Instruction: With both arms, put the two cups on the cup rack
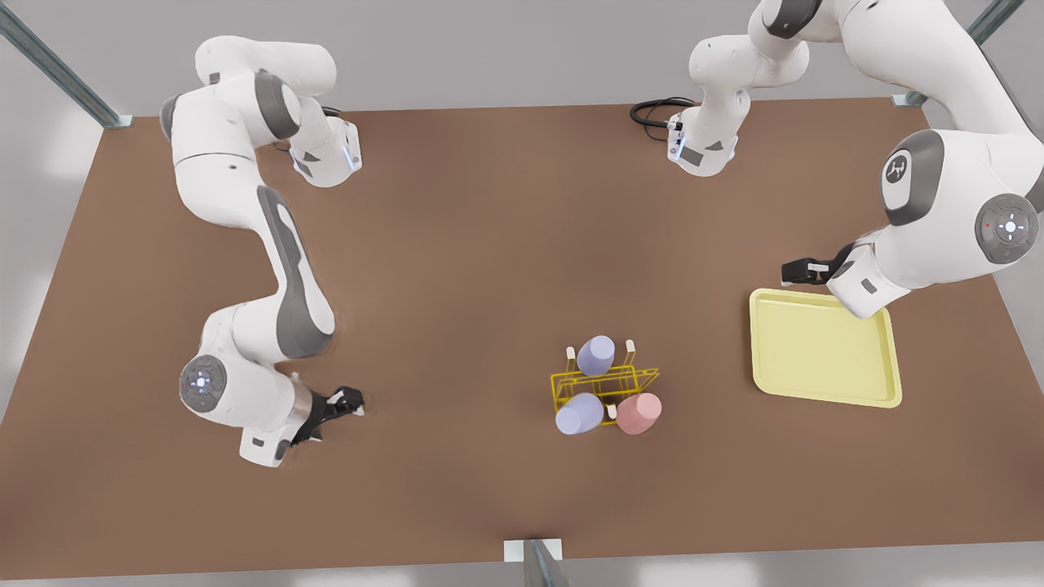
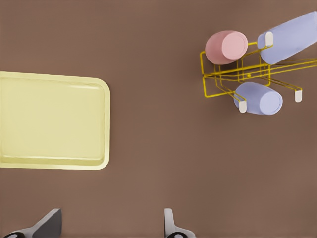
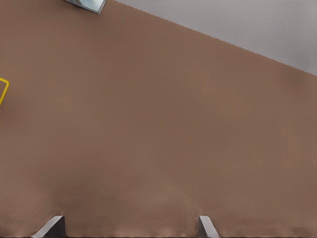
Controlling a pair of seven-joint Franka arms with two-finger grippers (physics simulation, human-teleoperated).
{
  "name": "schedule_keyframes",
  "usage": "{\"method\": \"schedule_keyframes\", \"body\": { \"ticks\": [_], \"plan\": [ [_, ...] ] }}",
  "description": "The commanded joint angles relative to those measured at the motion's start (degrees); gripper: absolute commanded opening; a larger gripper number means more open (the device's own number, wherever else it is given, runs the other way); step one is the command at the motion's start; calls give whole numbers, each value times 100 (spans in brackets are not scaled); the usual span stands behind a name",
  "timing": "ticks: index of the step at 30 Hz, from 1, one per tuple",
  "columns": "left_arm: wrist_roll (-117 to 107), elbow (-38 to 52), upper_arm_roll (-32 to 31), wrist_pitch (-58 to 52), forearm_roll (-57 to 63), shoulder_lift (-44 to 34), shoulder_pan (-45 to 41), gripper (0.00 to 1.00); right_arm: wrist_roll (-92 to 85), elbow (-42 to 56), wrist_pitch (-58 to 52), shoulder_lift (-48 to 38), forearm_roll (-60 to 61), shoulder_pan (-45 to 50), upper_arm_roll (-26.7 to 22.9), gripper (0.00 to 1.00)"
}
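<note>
Left wrist view: my left gripper [image 2: 110, 225] hangs released beside the tray [image 2: 52, 121], well apart from the cup rack [image 2: 237, 74]. My right gripper [image 3: 130, 228], spread and empty, waits over bare bench [image 3: 158, 124]. The pink cup [image 2: 227, 47] and lavender cup [image 2: 258, 98] sit on the rack's pegs; bumping the rack could tip them off.

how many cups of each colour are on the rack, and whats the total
lavender cups: 2
pink cup: 1
total on the yellow rack: 3
</note>
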Motion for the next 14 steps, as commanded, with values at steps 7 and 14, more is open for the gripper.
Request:
{"method": "schedule_keyframes", "body": {
  "ticks": [7,14],
  "plan": [
    [123,2,-1,128,60,2,9,100,1745,-1470,-3400,-3052,-1163,-802,-239,100],
    [-53,2,-54,-56,271,-42,-88,100,1736,-2015,-3066,-3368,-926,-846,-327,100]
  ]
}}
